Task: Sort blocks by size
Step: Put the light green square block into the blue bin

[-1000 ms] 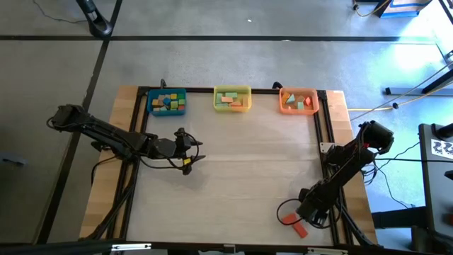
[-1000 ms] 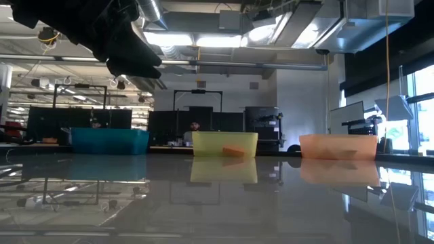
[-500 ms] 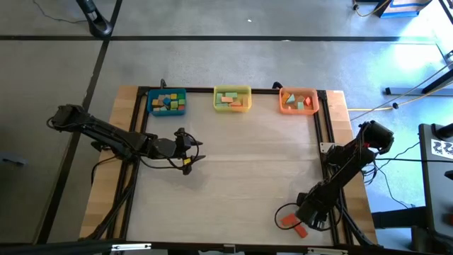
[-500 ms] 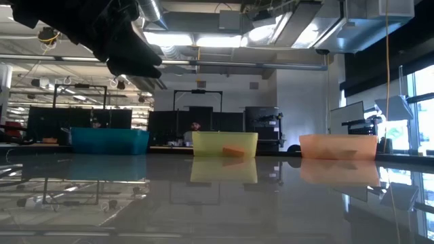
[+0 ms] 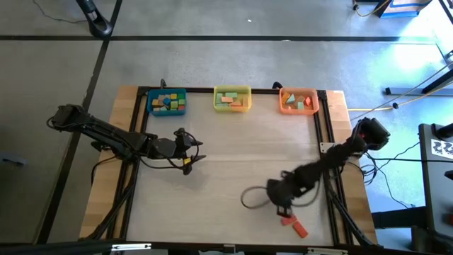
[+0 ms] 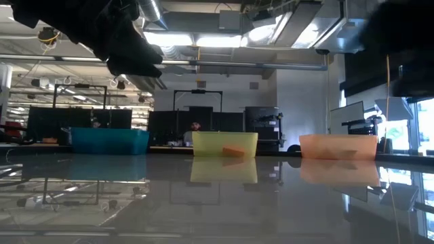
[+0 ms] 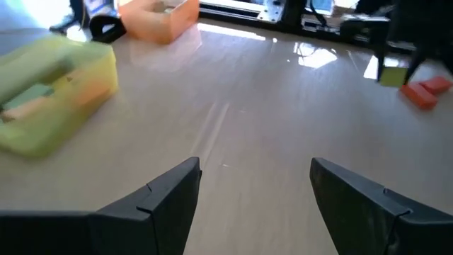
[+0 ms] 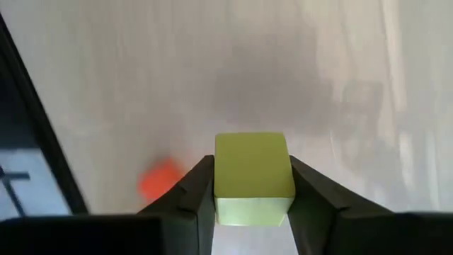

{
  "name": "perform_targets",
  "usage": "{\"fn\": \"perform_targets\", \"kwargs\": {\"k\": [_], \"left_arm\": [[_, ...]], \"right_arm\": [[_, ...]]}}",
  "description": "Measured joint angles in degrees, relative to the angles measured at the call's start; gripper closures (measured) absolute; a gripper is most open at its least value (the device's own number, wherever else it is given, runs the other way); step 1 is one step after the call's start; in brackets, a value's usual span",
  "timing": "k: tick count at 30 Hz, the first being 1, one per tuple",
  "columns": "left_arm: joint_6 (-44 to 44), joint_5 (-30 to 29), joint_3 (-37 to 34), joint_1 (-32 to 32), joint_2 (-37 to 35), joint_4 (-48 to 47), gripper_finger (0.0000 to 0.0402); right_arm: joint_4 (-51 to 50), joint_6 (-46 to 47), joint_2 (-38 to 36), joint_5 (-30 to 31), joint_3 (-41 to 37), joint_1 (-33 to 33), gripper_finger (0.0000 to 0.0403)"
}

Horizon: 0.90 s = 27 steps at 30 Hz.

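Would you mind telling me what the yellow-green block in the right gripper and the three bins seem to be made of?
The yellow-green block, clamped in the right gripper, looks like painted wood: matte, flat faces, crisp edges; it may be plastic. The blue bin, yellow bin and orange bin look like thin, slightly translucent plastic with smooth walls.

block [image 8: 254, 177] between right hand [image 8: 249, 185] fingers | brick [image 5: 298, 228] on table [image 5: 233, 156] below
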Motion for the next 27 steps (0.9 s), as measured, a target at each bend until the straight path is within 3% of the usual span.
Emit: {"fn": "perform_targets", "kwargs": {"k": [8, 16, 22, 27], "left_arm": [[7.40, 0.06, 0.30, -2.01, -0.04, 1.71, 0.0147], [10.43, 0.04, 0.30, -2.28, -0.04, 1.53, 0.0147], [16.96, -0.09, 0.30, -2.65, -0.04, 2.37, 0.0147], [23.57, -0.87, 0.30, -3.64, -0.04, 9.19, 0.0147]], "right_arm": [[15.15, -20.08, 0.00, 5.55, 0.00, -11.39, 0.0274], [29.59, -34.12, 0.11, 7.26, 0.00, -17.08, 0.0274], [32.57, -38.87, 0.13, 6.62, -0.04, -19.45, 0.0274], [35.46, -38.93, 0.15, 4.10, -1.67, -19.84, 0.0274]]}}
